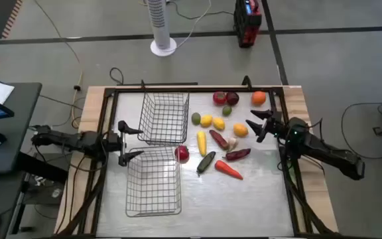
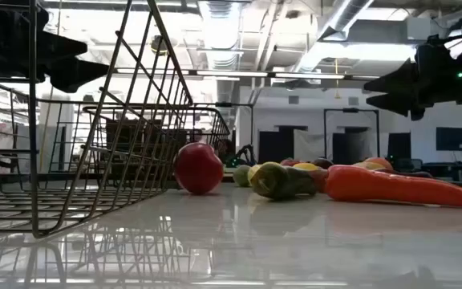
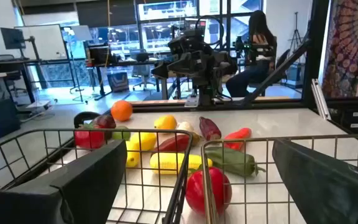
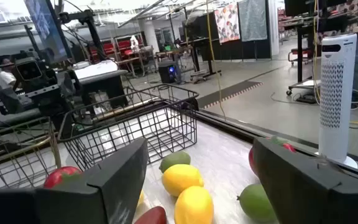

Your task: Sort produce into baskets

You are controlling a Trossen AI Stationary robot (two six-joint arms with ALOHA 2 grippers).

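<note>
Right end effector (image 1: 252,126) is hovering w/ fingers spread wide, holding nothing, above the far right part of the produce pile, nearest a yellow lemon (image 1: 240,130) and just short of the orange (image 1: 258,98). Left end effector (image 1: 124,143) is waiting, also wide and empty, at the worktop's (image 1: 257,199) left edge, beside the gap between the two wire baskets (image 1: 164,118) (image 1: 153,182), both apparently empty. Produce is lying loose on the glossy white worktop, right of the baskets: corn (image 1: 201,142), green pepper, carrot (image 1: 229,170), dark red pepper (image 1: 237,154), limes, more lemons, and a red apple (image 1: 182,153) just beside the near basket's corner. Judging by looks: pieces probably light, stiff and smooth-skinned, prob. plastic replicas, so round ones may roll or squirt out of a pinch on this slick surface. Best hold for lemon: across its short middle, fingers straddling from above. Long items (carrot, corn, green pepper): grip at mid-length, across the narrow width, so they are not tipping when lifted.
</note>
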